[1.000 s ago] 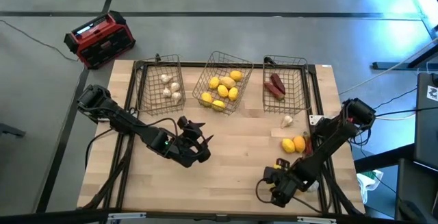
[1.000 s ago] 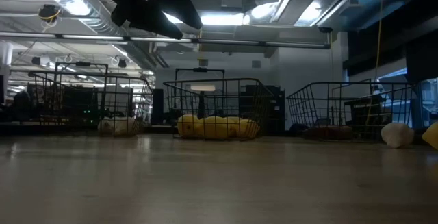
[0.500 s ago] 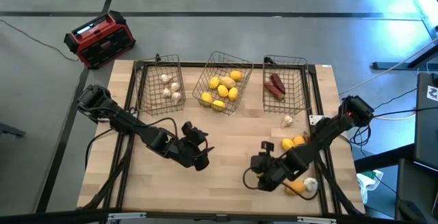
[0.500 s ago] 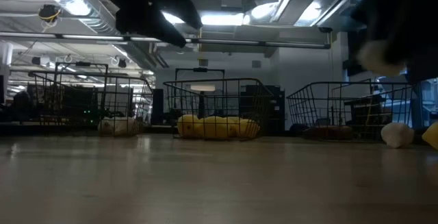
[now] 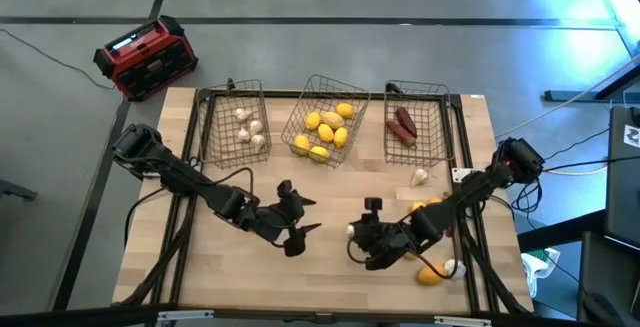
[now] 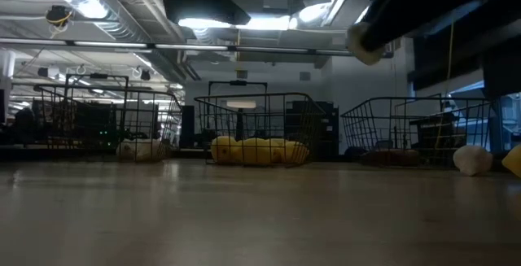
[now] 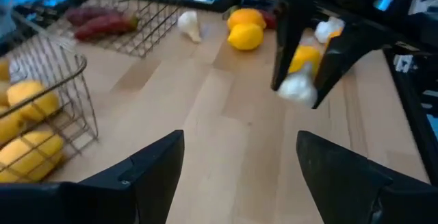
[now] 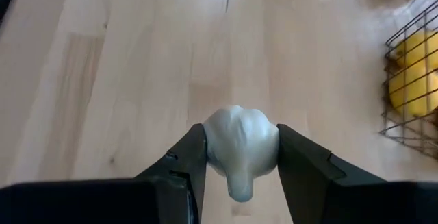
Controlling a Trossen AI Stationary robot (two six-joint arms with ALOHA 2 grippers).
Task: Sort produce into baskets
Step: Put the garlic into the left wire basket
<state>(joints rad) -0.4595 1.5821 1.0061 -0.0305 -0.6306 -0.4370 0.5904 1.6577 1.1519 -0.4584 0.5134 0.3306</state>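
Even overhead light up high; low view dim (ceiling lights [image 6: 244, 22] glaring).

Overhead looks straight down, low looks level across the table [image 5: 330, 197]; both share the baskets [image 5: 323, 120], seemingly

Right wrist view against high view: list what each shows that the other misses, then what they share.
Only the right wrist view shows up close the right hand pinching a white garlic bulb between both fingers. Only the high view shows the red-and-black box, the basket of dark red pieces, the open left hand and the loose fruit. Both show the garlic basket, the lemon basket and the wooden table.
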